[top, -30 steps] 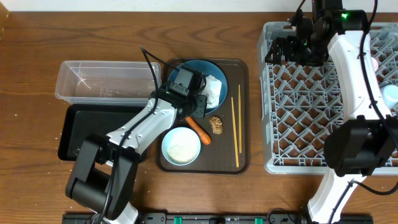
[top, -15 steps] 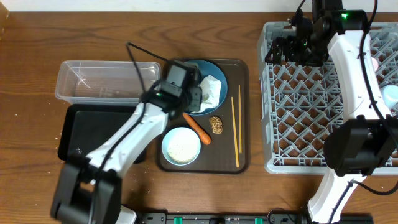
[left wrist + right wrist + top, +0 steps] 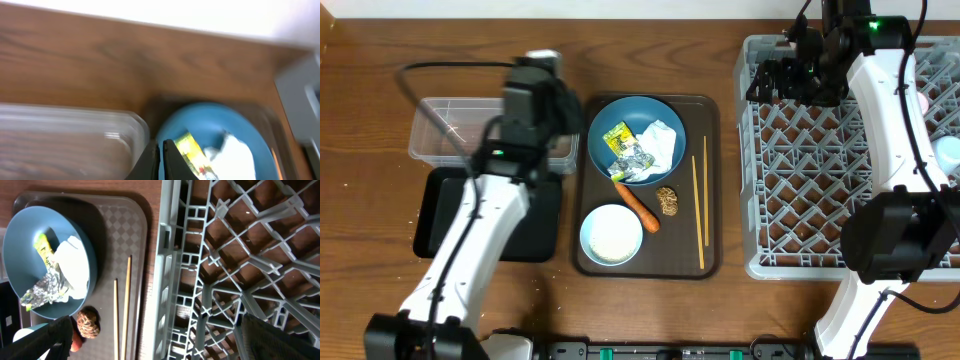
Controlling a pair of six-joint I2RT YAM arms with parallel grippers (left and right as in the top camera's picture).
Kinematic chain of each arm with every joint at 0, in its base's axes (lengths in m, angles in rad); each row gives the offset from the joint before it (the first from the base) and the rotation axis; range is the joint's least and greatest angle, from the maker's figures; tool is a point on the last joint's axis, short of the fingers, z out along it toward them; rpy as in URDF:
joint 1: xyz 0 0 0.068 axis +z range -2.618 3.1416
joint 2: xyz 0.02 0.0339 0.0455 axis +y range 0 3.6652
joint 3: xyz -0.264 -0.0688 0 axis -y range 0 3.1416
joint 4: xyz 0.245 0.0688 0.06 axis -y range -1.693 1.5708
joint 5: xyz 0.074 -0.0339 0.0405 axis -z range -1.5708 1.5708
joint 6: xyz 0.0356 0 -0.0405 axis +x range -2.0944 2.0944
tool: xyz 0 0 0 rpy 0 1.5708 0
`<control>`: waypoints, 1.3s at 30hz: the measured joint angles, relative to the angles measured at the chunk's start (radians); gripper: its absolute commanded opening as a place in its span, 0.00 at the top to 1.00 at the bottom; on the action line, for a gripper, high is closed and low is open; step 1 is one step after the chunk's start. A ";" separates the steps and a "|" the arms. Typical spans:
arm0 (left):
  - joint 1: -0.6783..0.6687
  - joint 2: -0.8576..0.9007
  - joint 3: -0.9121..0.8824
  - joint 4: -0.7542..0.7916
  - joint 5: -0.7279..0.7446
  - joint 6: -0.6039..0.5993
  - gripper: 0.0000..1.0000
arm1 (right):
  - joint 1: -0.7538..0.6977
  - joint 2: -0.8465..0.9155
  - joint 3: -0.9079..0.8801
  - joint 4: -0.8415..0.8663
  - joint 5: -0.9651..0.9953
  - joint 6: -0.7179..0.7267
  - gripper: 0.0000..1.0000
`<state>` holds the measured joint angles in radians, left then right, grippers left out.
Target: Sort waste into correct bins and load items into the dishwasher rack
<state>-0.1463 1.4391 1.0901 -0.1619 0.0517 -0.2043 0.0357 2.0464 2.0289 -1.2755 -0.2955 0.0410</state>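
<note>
Wrapper (image 3: 620, 142) in bowl (image 3: 642, 105), apart from closed left jaws

The serving tray (image 3: 710, 130) sits mid-table. On it, the big bowl (image 3: 630, 112) is at 12 o'clock, with the wrapper (image 3: 620, 140) and napkin (image 3: 663, 143) inside. The small bowl (image 3: 585, 238) of rice (image 3: 611, 240) is at 7 o'clock. The carrot (image 3: 638, 207) and food piece (image 3: 667, 200) lie in the middle, and the chopsticks (image 3: 698, 210) at 3 o'clock. The rack (image 3: 800, 180) stands at 3 o'clock from the tray. The tub (image 3: 450, 130) and flat bin (image 3: 440, 215) are at 9 o'clock, tub behind.

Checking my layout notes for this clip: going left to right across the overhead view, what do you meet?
Clear plastic rectangular tub → large dark-blue bowl → pair of thin wooden chopsticks → large square grey plastic dishwasher rack.
</note>
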 measured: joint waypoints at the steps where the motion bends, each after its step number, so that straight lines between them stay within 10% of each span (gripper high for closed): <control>1: 0.026 -0.007 0.001 0.007 0.000 0.000 0.94 | 0.000 0.000 0.000 0.000 0.000 0.000 0.01; 14: -0.012 0.046 0.005 -0.150 0.126 -0.001 0.59 | 0.000 0.000 0.000 0.000 0.000 0.000 0.01; 39: -0.207 0.423 0.040 -0.001 0.148 -0.001 0.36 | 0.000 0.000 0.000 -0.011 0.000 0.000 0.01</control>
<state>-0.3531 1.8626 1.1301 -0.1627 0.2001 -0.2050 0.0357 2.0464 2.0289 -1.2865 -0.2951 0.0406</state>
